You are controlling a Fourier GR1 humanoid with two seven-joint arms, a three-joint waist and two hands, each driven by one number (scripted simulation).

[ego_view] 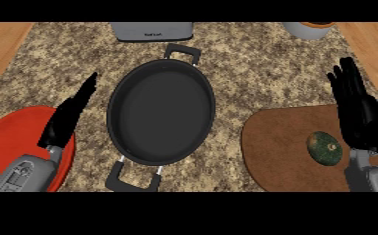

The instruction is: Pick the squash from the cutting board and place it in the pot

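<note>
A: So where is the squash (pixel 325 148) just now?

B: On the cutting board (pixel 284 151), toward the board's right side, lying alone with nothing touching it. It is dark green and round, with a pale spot on top.

A: And the right hand (pixel 356 110)?

B: Just beside the squash, on its right, partly over the board's far right edge. Its fingers are straight and spread, pointing away from the robot. It holds nothing. I judge it is set there because the squash is on its side, so a short move left would bring it over the squash.

A: The pot (pixel 161 113)?

B: Left of the cutting board, well apart from the squash, with bare counter (pixel 244 64) between them. It is black, wide and shallow, with nothing inside, one handle at the far end and one at the near end. Its open mouth should make the drop easy.

A: What lies beyond the pot?

B: The left hand (pixel 72 111) is just left of it, fingers straight and together, holding nothing; it looks at rest. Under that forearm is a red plate (pixel 26 129). Beyond the pot's far handle stands a grey toaster (pixel 152 30), and far right of it a pale cup (pixel 310 29).

A: So how far along?

B: By my reading, the pick is not yet begun.
</note>
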